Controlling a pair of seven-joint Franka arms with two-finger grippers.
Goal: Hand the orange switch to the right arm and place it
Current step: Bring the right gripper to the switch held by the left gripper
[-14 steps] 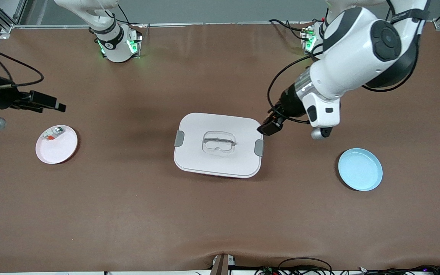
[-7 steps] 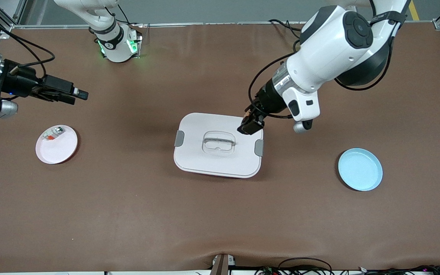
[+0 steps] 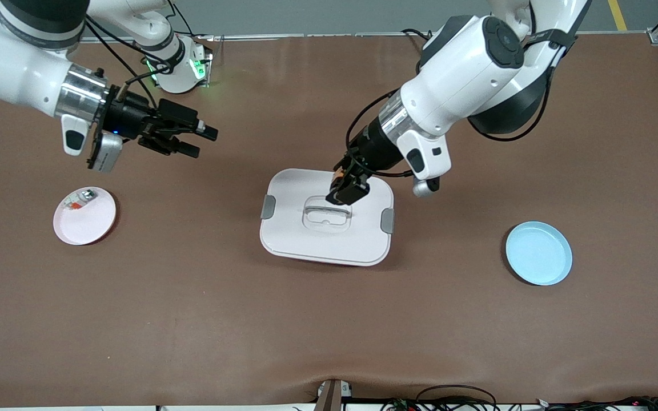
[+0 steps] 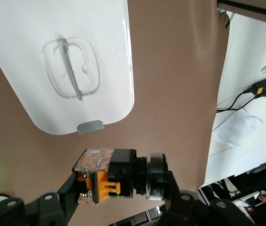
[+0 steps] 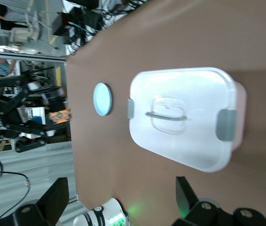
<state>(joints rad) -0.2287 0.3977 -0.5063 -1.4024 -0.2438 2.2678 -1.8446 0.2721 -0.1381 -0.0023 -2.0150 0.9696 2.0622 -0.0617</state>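
While the pink plate (image 3: 84, 216) lies toward the right arm's end of the table, a small white-and-grey part (image 3: 79, 200) is seen in it. The right gripper (image 3: 195, 140) is held over bare table (image 3: 192, 319), its jaws wide apart and empty. At mid-table a white lidded box (image 3: 326, 217) is shut. Over its lid, the orange switch (image 4: 116, 173) is clamped crosswise in the left gripper (image 3: 347, 190), its long axis spanning fingertip to fingertip. The blue plate (image 3: 538, 253) sits empty toward the left arm's end.
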